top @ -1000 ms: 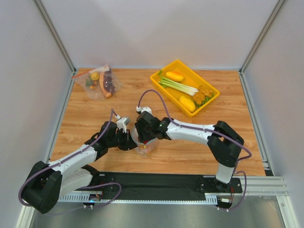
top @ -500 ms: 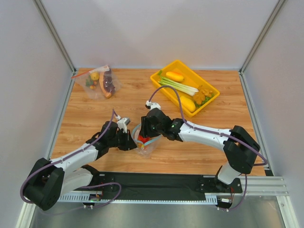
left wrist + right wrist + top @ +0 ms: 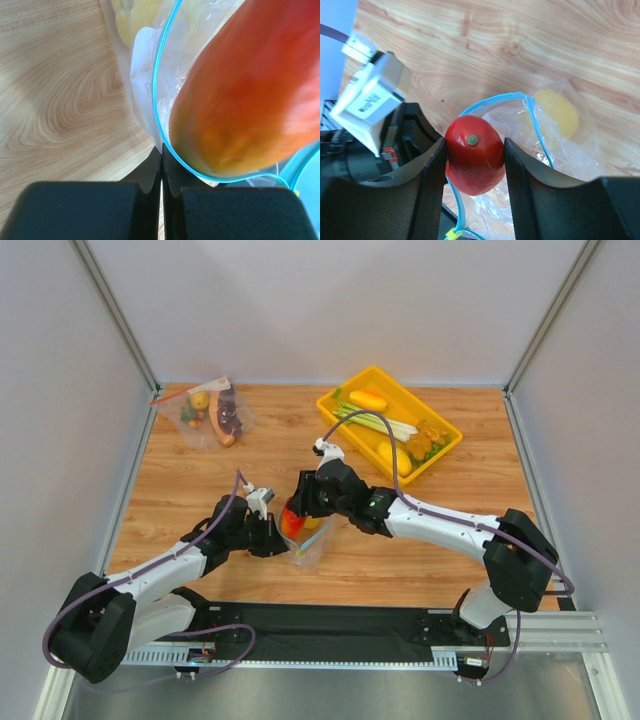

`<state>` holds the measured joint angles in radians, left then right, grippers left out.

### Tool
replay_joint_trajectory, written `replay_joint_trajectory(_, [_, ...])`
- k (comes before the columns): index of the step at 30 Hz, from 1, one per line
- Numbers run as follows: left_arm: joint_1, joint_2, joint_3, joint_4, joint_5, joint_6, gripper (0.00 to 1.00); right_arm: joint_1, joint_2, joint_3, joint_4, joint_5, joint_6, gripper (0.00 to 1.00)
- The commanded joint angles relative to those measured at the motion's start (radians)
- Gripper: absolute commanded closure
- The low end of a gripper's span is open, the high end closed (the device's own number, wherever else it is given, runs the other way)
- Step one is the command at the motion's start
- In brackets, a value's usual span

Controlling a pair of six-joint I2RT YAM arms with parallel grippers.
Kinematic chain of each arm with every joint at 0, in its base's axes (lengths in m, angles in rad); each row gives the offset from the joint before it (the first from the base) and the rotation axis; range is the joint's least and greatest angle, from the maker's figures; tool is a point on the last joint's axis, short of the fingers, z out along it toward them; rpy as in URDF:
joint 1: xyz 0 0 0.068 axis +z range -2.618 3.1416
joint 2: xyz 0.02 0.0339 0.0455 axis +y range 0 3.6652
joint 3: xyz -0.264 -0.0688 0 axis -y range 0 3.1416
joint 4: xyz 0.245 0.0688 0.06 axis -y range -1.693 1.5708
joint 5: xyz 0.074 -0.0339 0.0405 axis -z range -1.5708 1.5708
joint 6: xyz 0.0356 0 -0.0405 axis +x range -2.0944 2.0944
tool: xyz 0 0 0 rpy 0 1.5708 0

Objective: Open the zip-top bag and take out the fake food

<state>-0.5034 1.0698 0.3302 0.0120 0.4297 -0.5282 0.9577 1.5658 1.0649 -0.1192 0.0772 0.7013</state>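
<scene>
you've got a wood-grain table (image 3: 470,500), white walls (image 3: 330,300) round it w/ metal posts (image 3: 109,300). zip-top bag (image 3: 308,548) sits near-centre, just ahead of the arms, mouth open & facing up. left gripper (image 3: 161,159) is pressed together on its rim. right gripper (image 3: 474,145) pinches the red-orange fruit (image 3: 291,521) at the mouth, stem end up, long axis near upright.

Red-orange fruit (image 3: 291,521) between right fingers (image 3: 303,505), above bag (image 3: 309,549)
</scene>
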Motion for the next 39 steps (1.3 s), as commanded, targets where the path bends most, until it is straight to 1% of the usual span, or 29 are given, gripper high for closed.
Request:
replay_joint_trajectory(1, [0.000,0.001,0.001,0.039,0.018,0.002,1.00,-0.017,-0.052,0.000,0.096,0.009,0.032,0.74])
replay_joint_trajectory(5, [0.000,-0.001,-0.002,0.032,0.012,0.000,1.00,-0.030,-0.069,-0.009,0.101,-0.043,0.041,0.74])
replay_joint_trajectory(9, [0.000,-0.007,0.013,0.020,0.001,-0.003,1.00,-0.033,-0.088,-0.023,0.084,-0.057,0.032,0.74])
replay_joint_trajectory(15, [0.000,0.008,0.030,0.005,-0.012,0.010,1.00,-0.039,-0.179,-0.065,0.021,0.004,-0.009,0.74])
replay_joint_trajectory(19, [0.000,0.030,0.030,0.014,-0.009,0.010,1.00,-0.046,-0.254,-0.068,-0.040,0.064,-0.039,0.74])
replay_joint_trajectory(24, [0.000,0.039,0.032,0.017,-0.009,0.008,1.00,-0.071,-0.322,-0.079,-0.088,0.099,-0.066,0.74])
replay_joint_trajectory(30, [0.000,0.033,0.038,0.006,-0.009,0.014,1.00,-0.155,-0.385,-0.091,-0.122,0.098,-0.102,0.75])
replay_joint_trajectory(33, [0.000,0.030,0.040,0.002,-0.009,0.016,1.00,-0.227,-0.400,-0.080,-0.134,0.075,-0.132,0.75])
replay_joint_trajectory(36, [0.000,0.030,0.038,-0.001,-0.011,0.017,1.00,-0.321,-0.397,-0.049,-0.151,0.044,-0.167,0.75])
replay_joint_trajectory(37, [0.000,0.030,0.040,-0.003,-0.011,0.019,1.00,-0.373,-0.386,-0.030,-0.152,0.035,-0.175,0.75])
replay_joint_trajectory(39, [0.000,0.028,0.036,-0.003,-0.009,0.019,1.00,-0.427,-0.372,-0.011,-0.148,-0.005,-0.192,0.75])
